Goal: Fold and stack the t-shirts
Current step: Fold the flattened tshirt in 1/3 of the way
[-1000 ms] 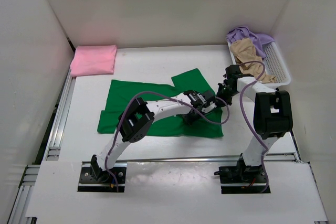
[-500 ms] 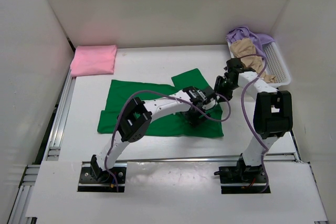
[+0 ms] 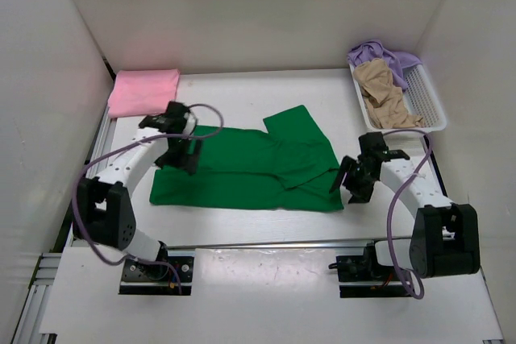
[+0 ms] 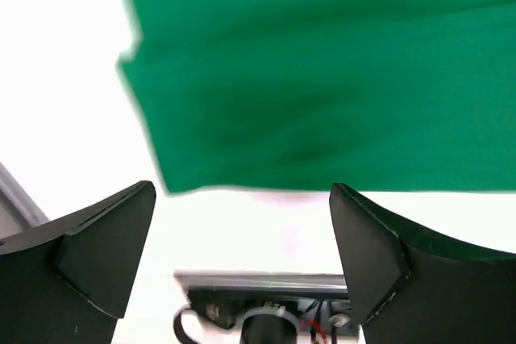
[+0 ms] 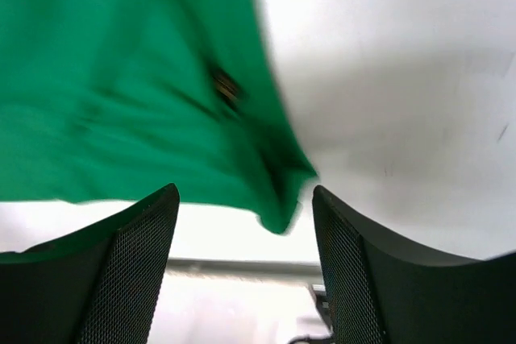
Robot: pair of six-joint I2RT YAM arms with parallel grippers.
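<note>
A dark green t-shirt [image 3: 250,167] lies spread flat mid-table, one sleeve sticking out at the back right. My left gripper [image 3: 179,155] hovers open over its left edge. In the left wrist view the green cloth [image 4: 322,78] fills the top, and nothing sits between the jaws of the left gripper [image 4: 242,223]. My right gripper [image 3: 348,181] is open at the shirt's near right corner. That green corner [image 5: 278,215] hangs just ahead of the empty right gripper [image 5: 246,223]. A folded pink t-shirt [image 3: 145,92] rests at the back left. Tan [image 3: 383,94] and lavender [image 3: 379,52] t-shirts lie crumpled in the basket.
The white mesh basket [image 3: 431,102] stands at the back right against the wall. White walls close in the table on three sides. Metal rails run along the left edge [image 3: 89,191] and the near edge [image 3: 266,243].
Both grippers opened and left the shirt's right part. The left arm swung across to the shirt's left edge. The right arm drew back to the near right corner.
</note>
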